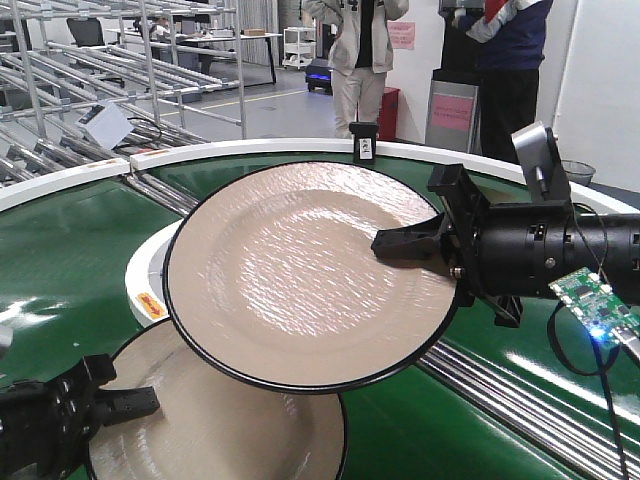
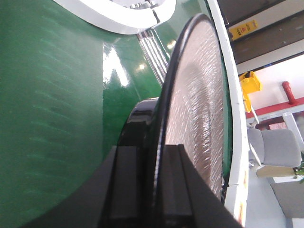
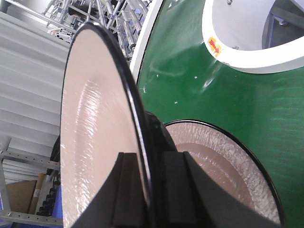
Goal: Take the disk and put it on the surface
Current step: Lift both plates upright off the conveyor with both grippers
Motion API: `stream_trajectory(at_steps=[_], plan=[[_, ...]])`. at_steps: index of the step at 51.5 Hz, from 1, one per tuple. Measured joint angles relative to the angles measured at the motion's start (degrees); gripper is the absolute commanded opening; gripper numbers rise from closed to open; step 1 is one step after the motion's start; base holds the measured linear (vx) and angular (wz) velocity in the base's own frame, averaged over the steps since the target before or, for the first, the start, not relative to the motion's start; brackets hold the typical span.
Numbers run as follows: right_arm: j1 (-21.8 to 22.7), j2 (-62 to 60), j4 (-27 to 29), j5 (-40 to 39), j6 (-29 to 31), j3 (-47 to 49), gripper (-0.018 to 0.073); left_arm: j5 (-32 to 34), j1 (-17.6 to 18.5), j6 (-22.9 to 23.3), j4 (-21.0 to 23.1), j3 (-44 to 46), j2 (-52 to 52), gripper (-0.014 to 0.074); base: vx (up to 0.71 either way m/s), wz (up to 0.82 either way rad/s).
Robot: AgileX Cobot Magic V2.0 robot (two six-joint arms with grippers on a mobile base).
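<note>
"Starting with the right gripper: how do its jaws stand?" the supervisor asks.

"Drawn in narrow on the right edge of the upper disk, with one finger over the beige face and the other beneath it. The right wrist view confirms it: both fingers pinch the black rim. The disk is held in the air, tilted, above the green conveyor belt."

"And the left gripper?"

"Low at the left, clamped on the left edge of the lower disk. Its wrist view shows the rim seated between the two fingers. Whether that disk rests on the belt cannot be told."

"Do the two disks touch?"

"The upper one overlaps the lower in the front view, but contact cannot be confirmed. Both lie near the white inner ring, inside the white outer rim."

"Anything else for the record?"

"A small black device stands on the outer rim. Beyond it stand a person in a light coat and another in dark clothes. A rack of metal tubes occupies the far left."
</note>
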State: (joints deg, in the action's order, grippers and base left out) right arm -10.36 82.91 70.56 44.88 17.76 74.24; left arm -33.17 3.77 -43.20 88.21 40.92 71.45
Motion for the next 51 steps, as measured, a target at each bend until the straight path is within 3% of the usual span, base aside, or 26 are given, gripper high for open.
stream_trajectory(at_steps=[51], plan=[[0.00,0.00,0.00,0.00,-0.01,0.00,-0.0005,0.40,0.00,0.00,0.00,0.00,0.00,0.0001,0.00,0.00]])
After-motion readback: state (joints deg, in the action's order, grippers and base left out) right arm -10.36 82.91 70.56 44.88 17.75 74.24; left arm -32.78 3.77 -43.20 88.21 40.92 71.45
